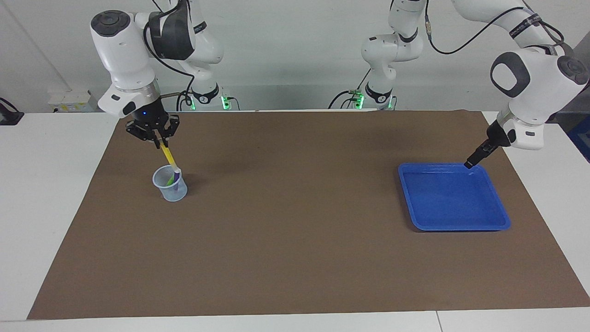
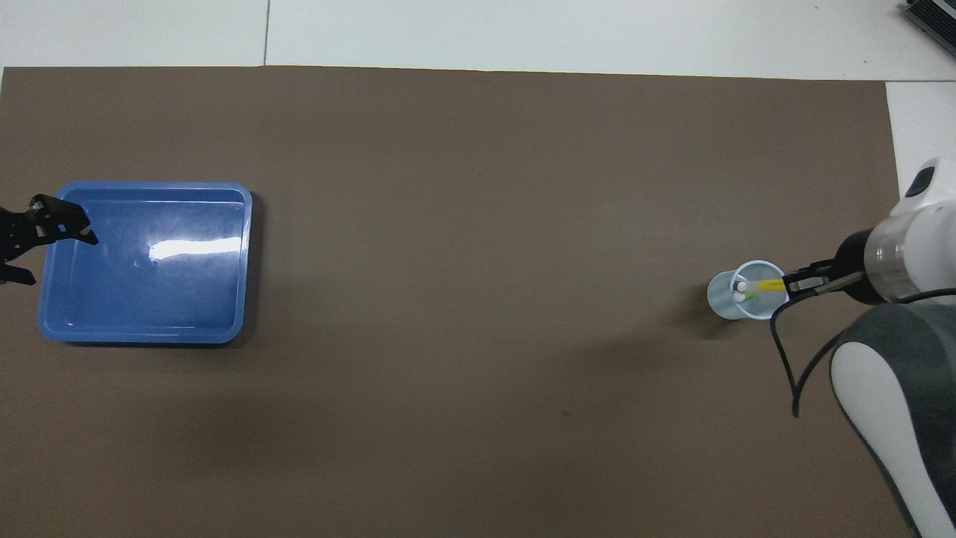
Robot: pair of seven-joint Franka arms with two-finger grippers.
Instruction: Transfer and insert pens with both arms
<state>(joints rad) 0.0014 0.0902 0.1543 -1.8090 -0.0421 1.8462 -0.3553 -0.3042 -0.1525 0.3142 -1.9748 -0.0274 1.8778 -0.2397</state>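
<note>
While clenching the yellow pen (image 1: 168, 157), right gripper (image 1: 158, 144) hanging over the clear cup (image 1: 170, 183), pen tilting down into it beside the purple pen (image 1: 175, 175) and green pen (image 2: 747, 297). Left gripper (image 1: 470, 163) spreading wide over the blue tray (image 1: 454, 197) rim.

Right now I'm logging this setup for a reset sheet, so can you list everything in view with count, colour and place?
yellow pen: one, yellow, tilted, held over the cup, its lower end at the rim.
purple pen: one, dark purple, standing in the cup.
green pen: one, bright green, in the cup beside the purple pen.
cup: one, clear bluish, toward the right arm's end of the table.
tray: one, blue, holding nothing, toward the left arm's end.
mat: one, brown, covering the table.
right pincer: one, black, shut on the yellow pen.
left pincer: one, black, open, over the tray's edge.
</note>
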